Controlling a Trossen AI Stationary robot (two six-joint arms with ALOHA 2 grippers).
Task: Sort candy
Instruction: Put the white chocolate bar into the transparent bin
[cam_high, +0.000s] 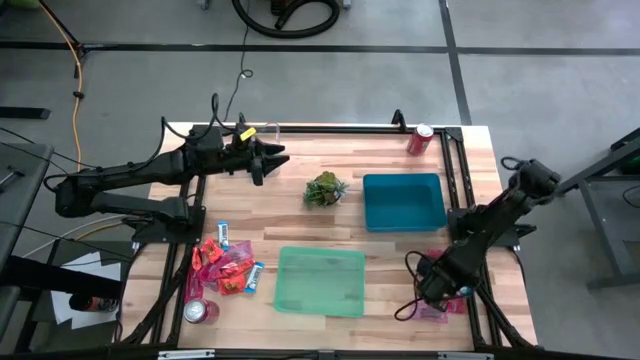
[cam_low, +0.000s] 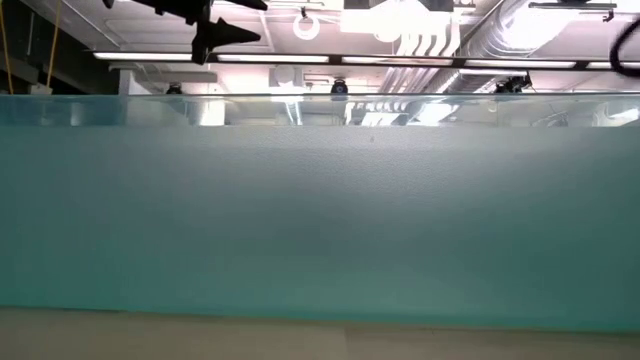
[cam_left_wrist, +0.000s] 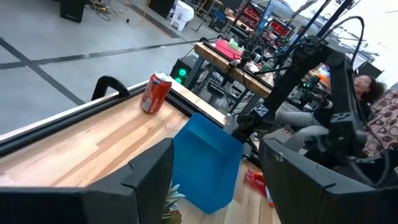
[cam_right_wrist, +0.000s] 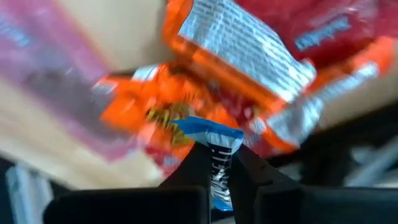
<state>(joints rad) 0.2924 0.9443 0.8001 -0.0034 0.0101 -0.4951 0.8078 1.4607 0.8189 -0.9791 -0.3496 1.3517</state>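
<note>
At near right, my right gripper (cam_right_wrist: 214, 163) pinches a shiny blue-and-white wrapped sweet (cam_right_wrist: 211, 140); I advise lifting slowly, clear of orange wrappers (cam_right_wrist: 155, 99).

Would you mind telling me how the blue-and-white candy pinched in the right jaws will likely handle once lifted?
The blue-and-white candy looks thin and crinkled, so probably floppy and light. Its shiny wrapper may slip in the right gripper, held only by an edge above the orange candies.
</note>
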